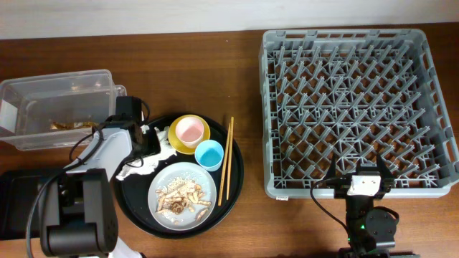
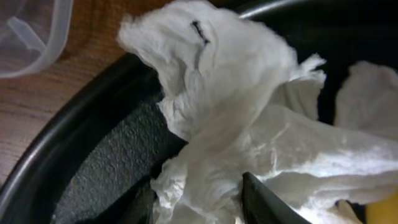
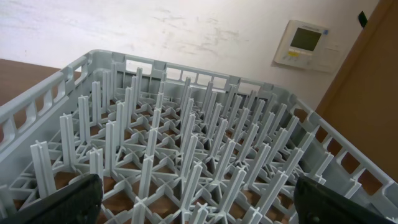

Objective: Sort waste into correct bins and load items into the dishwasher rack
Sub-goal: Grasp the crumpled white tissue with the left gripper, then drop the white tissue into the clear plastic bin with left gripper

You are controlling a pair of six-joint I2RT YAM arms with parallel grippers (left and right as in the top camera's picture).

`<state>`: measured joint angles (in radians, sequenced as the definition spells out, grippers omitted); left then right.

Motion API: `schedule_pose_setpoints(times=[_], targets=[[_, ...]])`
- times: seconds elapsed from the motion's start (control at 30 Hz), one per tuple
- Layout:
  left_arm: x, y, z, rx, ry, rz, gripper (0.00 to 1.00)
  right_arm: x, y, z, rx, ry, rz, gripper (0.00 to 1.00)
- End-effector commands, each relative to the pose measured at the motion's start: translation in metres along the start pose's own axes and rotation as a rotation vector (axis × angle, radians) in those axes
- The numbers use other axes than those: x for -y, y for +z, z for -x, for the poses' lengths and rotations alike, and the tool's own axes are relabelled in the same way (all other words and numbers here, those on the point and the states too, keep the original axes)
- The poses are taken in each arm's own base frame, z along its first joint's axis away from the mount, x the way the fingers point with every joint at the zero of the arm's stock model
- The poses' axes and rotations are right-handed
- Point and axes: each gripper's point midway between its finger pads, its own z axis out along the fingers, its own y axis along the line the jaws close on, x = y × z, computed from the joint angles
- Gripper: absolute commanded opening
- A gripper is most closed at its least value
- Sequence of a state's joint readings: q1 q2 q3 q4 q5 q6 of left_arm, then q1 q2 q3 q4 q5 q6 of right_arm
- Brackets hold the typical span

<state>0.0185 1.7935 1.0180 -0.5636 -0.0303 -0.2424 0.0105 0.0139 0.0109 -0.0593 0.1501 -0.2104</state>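
Observation:
Crumpled white tissue paper (image 1: 159, 149) lies at the left inner edge of the large round black tray (image 1: 237, 179). My left gripper (image 1: 150, 143) is down on it, and in the left wrist view its two dark fingers (image 2: 199, 196) are closing on a bunch of the tissue (image 2: 230, 93). On the round tray are a grey-white plate (image 1: 204, 188) with beige food scraps (image 1: 178, 197), a pink cup (image 1: 188, 130) inside a yellow bowl (image 1: 198, 145), a light blue cup (image 1: 209, 154) and two wooden chopsticks (image 1: 226, 161). My right gripper (image 1: 366, 175) is open and empty at the front rim of the grey dishwasher rack (image 1: 351, 37), whose pegs fill the right wrist view (image 3: 186, 143) between the fingers (image 3: 196, 199).
A clear plastic box (image 1: 57, 80) with some scraps inside stands at the back left, and its corner shows in the left wrist view (image 2: 31, 37). A flat black tray (image 1: 18, 204) lies at the front left, partly under my left arm. Bare wooden table lies between round tray and rack.

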Motion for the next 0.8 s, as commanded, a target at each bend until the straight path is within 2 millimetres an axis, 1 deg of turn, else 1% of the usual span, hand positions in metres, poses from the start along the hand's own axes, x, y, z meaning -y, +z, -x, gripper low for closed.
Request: schedule_pose_setpoints(times=[0.0, 0.03, 0.07, 0.1, 0.13, 0.2, 0.27, 0.3, 0.37, 0.4, 0.47, 0.5, 0.53, 0.6, 0.67, 0.77], targets=[[0.010, 0.014, -0.012, -0.055, 0.018, -0.050, 0.30, 0.003, 0.000, -0.004, -0.010, 0.001, -0.020, 0.98], [0.010, 0.014, -0.013, -0.056, 0.018, -0.049, 0.20, 0.003, 0.000, -0.004, -0.010, 0.001, -0.020, 0.98], [0.010, 0.014, -0.013, -0.057, 0.017, -0.049, 0.04, 0.003, 0.000, -0.004, -0.010, 0.001, -0.020, 0.98], [0.010, 0.012, -0.012, -0.058, 0.016, -0.049, 0.00, 0.003, 0.000, -0.004, -0.010, 0.001, -0.020, 0.98], [0.010, 0.008, -0.009, -0.060, 0.014, -0.048, 0.00, 0.003, 0.000, -0.004, -0.010, 0.001, -0.020, 0.98], [0.011, -0.009, 0.002, -0.046, 0.015, -0.047, 0.00, 0.003, 0.000, -0.004, -0.010, 0.001, -0.020, 0.98], [0.011, -0.037, 0.021, -0.007, 0.014, -0.036, 0.01, 0.003, 0.000, -0.004, -0.010, 0.001, -0.020, 0.98], [0.009, -0.060, 0.036, 0.036, 0.013, -0.014, 0.01, 0.003, 0.000, -0.004, -0.010, 0.001, -0.020, 0.98], [0.005, -0.093, 0.056, 0.113, 0.008, 0.009, 0.01, 0.003, 0.000, -0.004, -0.010, 0.001, -0.020, 0.98], [0.003, -0.129, 0.079, 0.219, -0.006, 0.012, 0.01, 0.003, 0.000, -0.004, -0.010, 0.001, -0.020, 0.99], [-0.003, -0.153, 0.095, 0.306, -0.032, 0.013, 0.01, 0.003, 0.000, -0.004, -0.010, 0.001, -0.020, 0.98], [-0.010, -0.167, 0.106, 0.365, -0.070, 0.018, 0.01, 0.003, 0.000, -0.004, -0.010, 0.001, -0.020, 0.98], [-0.018, -0.177, 0.114, 0.411, -0.119, 0.025, 0.00, 0.003, 0.000, -0.004, -0.010, 0.001, -0.020, 0.98], [-0.043, -0.192, 0.128, 0.501, -0.269, 0.054, 0.01, 0.003, 0.000, -0.004, -0.010, 0.001, -0.020, 0.98], [-0.077, -0.199, 0.143, 0.576, -0.454, 0.080, 0.00, 0.003, 0.000, -0.004, -0.010, 0.001, -0.020, 0.98], [-0.114, -0.201, 0.159, 0.647, -0.603, 0.086, 0.01, 0.003, 0.000, -0.004, -0.010, 0.001, -0.020, 0.98]])
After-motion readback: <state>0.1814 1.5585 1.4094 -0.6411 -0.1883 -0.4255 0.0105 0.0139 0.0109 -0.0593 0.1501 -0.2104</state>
